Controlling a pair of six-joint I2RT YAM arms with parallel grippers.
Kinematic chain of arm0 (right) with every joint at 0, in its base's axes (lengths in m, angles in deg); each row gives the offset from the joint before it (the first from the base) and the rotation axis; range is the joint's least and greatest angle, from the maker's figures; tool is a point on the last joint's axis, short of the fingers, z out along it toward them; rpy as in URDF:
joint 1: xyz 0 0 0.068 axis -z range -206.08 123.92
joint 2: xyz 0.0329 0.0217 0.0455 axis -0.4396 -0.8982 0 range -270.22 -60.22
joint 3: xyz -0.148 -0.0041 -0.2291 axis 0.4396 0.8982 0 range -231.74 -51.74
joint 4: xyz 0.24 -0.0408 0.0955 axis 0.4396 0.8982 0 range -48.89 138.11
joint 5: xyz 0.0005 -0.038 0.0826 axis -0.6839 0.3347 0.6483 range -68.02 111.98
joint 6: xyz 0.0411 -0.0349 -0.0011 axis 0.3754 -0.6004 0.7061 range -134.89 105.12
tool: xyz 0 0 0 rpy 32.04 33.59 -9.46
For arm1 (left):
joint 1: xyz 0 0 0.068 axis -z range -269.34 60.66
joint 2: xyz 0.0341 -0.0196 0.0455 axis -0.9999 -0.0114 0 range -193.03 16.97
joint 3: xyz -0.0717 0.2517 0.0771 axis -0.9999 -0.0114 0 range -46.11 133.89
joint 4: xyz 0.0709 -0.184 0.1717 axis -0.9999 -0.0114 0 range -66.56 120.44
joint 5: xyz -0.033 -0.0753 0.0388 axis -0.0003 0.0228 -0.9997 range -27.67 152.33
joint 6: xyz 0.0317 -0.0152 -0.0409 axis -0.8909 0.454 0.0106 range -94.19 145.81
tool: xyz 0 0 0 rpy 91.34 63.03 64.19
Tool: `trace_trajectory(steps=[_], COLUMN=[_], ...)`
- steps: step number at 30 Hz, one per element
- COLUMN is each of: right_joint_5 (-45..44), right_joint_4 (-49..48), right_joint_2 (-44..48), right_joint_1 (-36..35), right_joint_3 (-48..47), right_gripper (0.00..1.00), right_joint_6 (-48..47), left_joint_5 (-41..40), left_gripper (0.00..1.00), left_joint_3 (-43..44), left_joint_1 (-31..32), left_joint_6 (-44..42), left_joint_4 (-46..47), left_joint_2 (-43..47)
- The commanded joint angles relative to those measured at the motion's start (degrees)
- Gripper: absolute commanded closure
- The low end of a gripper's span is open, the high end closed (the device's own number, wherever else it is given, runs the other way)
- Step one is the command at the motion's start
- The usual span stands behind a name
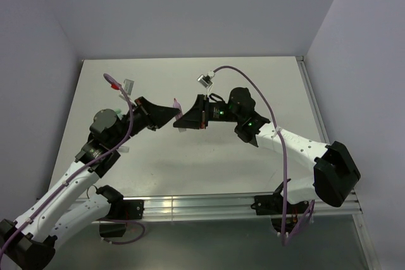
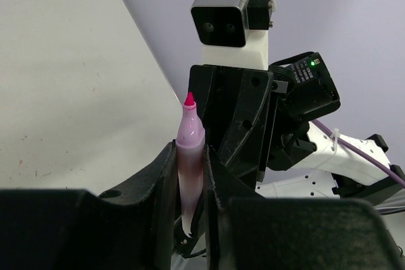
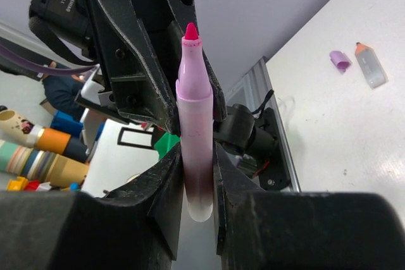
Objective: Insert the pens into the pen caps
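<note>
A slim lilac-pink plastic marker pen (image 3: 193,93) with a bare magenta felt tip is held in the air over the middle of the flat pale grey bench (image 1: 253,80), caught between the two arms where they meet nose to nose. The right claw (image 3: 197,156) is clamped on this pen. In the right wrist view its two black fingers press against either side of the lower barrel, the rounded tail end shows just below them, and the tip points upward in the picture. The left claw (image 2: 188,156) is clamped on the same pen. In the left wrist view its black fingers hug the barrel on both sides, the magenta tip rises above them, and the right arm's black fingers and white-housed wrist camera (image 2: 224,20) stand close behind. In the top view the pen lies crosswise to both claws, a sliver of pink barrel showing between their tips, and it touches nothing but the fingers. On the bench, seen past the pen in the right wrist view, a stubby purple plastic cap (image 3: 340,60) lies just beside a short pale translucent pen (image 3: 370,66) with an orange tip. The two are near each other but apart, and both lie well away from the claws. An aluminium rail (image 1: 209,205) runs along the near edge of the bench, above the arm bases in the top view.
</note>
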Motion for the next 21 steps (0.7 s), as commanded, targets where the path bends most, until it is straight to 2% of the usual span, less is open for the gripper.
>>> trace_trajectory(steps=[1, 2, 9, 10, 11, 13, 15, 16, 17, 18, 20, 21], right_joint_5=[-1.47, -1.83, -2.27, -2.27, -2.36, -2.71, -4.02, -4.64, -5.08, -5.35, -4.74, -4.47], right_joint_4=[2.6, 3.83, 5.42, 5.51, 5.95, 7.26, 11.12, 12.36, 14.02, 14.3, 14.13, 14.21], right_joint_2=[1.23, 1.84, 4.74, 5.18, 6.14, 7.11, 8.61, 8.96, 10.01, 10.37, 11.24, 11.34], right_joint_1=[0.34, 0.34, 2.27, 3.32, 3.85, 5.69, 6.31, 6.66, 7.19, 7.54, 9.03, 9.56], right_joint_3=[-2.57, -2.39, -0.29, 0.07, 0.94, 1.47, 1.91, 2.18, 2.96, 3.49, 5.24, 5.69], right_gripper=[1.0, 1.0, 1.0, 1.0, 1.0, 1.0, 1.0, 1.0, 1.0, 1.0, 1.0, 1.0], right_joint_6=[-3.13, -3.75, -5.25, -5.52, -5.52, -6.74, -8.32, -9.9, -10.43, -10.7, -10.44, -10.53], left_joint_5=[-2.35, -3.14, -10.17, -12.1, -12.99, -15.88, -22.81, -25.1, -31.91, -35.37, -43.11, -49.15], left_gripper=[0.9, 0.78, 0.61, 0.63, 0.6, 0.6, 0.52, 0.52, 0.61, 0.66, 0.68, 0.73], left_joint_3=[1.24, 1.59, 5.11, 5.28, 5.55, 6.25, 8.0, 8.53, 10.45, 11.86, 16.68, 18.28], left_joint_1=[0.03, -0.06, -0.06, 0.03, 0.03, -0.06, -0.06, -0.06, -0.14, -0.14, -0.14, -0.23], left_joint_6=[-0.75, -0.75, -1.11, -0.93, -0.84, 0.03, 2.74, 3.72, 5.29, 10.01, 16.61, 23.78], left_joint_4=[-0.07, -0.6, -8.16, -9.21, -9.92, -13.69, -20.86, -23.35, -26.59, -31.67, -48.44, -53.99], left_joint_2=[0.48, 0.91, 1.0, 1.09, 1.53, 2.06, 2.59, 2.85, 2.68, 2.24, -1.08, -2.58])
